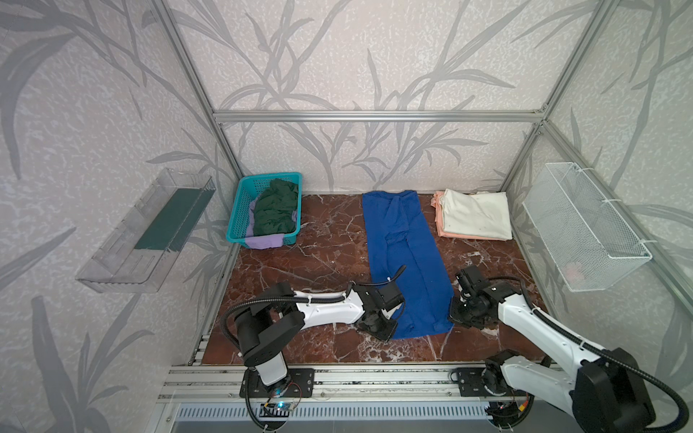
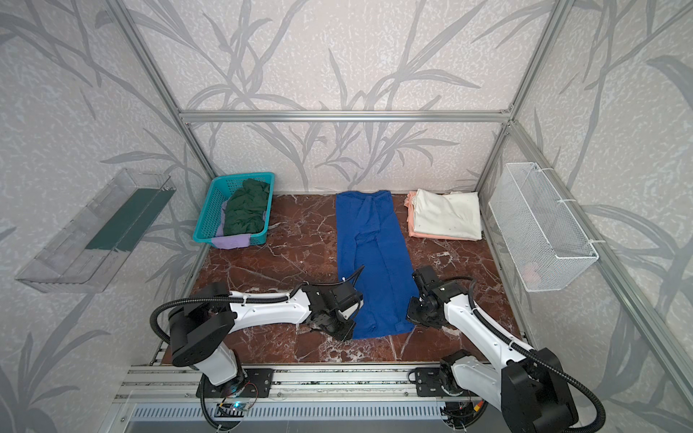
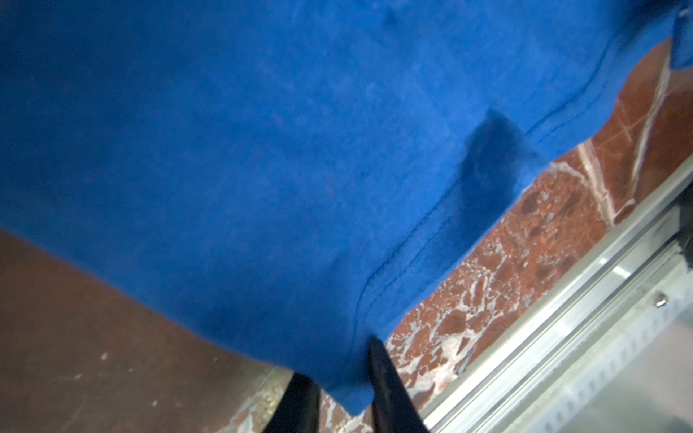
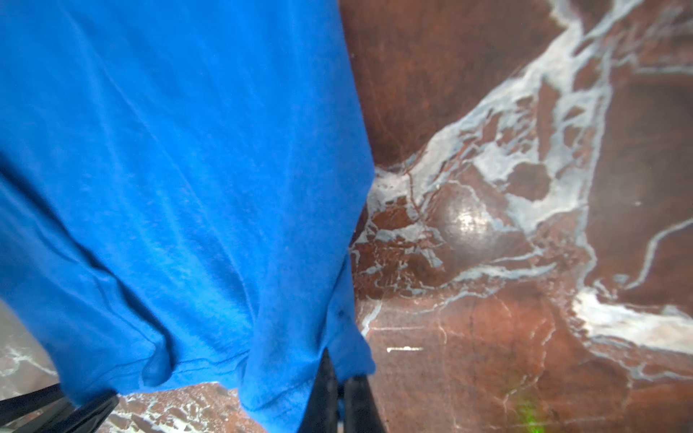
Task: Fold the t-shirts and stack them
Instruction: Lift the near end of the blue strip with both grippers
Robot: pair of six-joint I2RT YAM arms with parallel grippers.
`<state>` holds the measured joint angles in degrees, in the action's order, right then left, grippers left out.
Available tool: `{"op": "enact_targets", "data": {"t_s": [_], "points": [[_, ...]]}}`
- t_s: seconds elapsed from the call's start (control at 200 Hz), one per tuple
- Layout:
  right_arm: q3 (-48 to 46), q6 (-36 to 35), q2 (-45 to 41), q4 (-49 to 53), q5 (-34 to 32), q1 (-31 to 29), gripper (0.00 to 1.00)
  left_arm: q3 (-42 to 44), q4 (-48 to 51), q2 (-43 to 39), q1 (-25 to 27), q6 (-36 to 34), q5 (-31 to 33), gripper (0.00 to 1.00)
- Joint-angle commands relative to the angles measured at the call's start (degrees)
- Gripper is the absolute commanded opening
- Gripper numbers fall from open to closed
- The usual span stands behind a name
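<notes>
Clamped on the near hem corners of the blue t-shirt [image 1: 405,243] — a long strip laid along the table [image 1: 318,258] — with left gripper [image 3: 339,375] and right gripper [image 4: 339,375]; could skew the fold if raised unevenly.

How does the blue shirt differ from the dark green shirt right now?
The blue shirt lies stretched in a long strip; the green shirt sits crumpled in a heap. The blue shirt is on the table, the green shirt inside the teal basket. The left claw and right claw pinch the blue shirt's near corners; nothing touches the green shirt. Both are soft cloth.
</notes>
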<state>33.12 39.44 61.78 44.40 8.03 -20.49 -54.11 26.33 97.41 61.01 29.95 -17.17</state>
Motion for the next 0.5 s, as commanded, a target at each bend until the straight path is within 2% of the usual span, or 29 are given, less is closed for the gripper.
{"op": "enact_targets", "data": {"t_s": [0.0,0.17,0.32,0.495], "points": [[-0.52,0.48,-2.30,2.06,0.79,-0.27,0.00,0.19,1.24,0.30,-0.14,0.66,-0.15,0.00],[0.43,0.65,-4.40,4.90,-0.28,-1.22,0.00,-0.62,4.90,-3.66,-0.04,0.37,5.53,0.00],[4.81,3.14,-6.81,11.62,-6.69,-7.56,0.00,-0.12,6.45,-7.66,-0.07,0.94,7.82,0.00],[7.70,5.98,-8.42,14.29,-6.80,-12.15,0.00,0.05,7.12,-11.40,-0.07,2.38,8.07,0.00]]}}
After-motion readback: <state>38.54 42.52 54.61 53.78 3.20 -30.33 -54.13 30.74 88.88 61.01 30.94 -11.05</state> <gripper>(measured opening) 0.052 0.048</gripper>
